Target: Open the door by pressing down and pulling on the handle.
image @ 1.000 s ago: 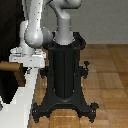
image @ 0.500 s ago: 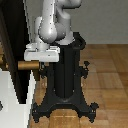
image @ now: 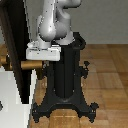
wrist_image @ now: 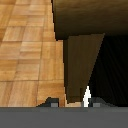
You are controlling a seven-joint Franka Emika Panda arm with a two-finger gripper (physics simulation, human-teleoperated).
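In the exterior view the claw (image: 31, 64) sits against the dark door (image: 15, 45), with the brass handle (image: 7, 62) just beside it, toward the exterior view's left; whether it is spread or pressed together cannot be told. In the wrist view the handle (wrist_image: 80, 55) fills part of the frame directly ahead of the claw's fingertips (wrist_image: 52, 101).

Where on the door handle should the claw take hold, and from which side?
Grip the handle on its tan bar, out toward the free end, coming from above: the bar lies level off the dark door, so pressing there tips it down. The claw hangs beside it.
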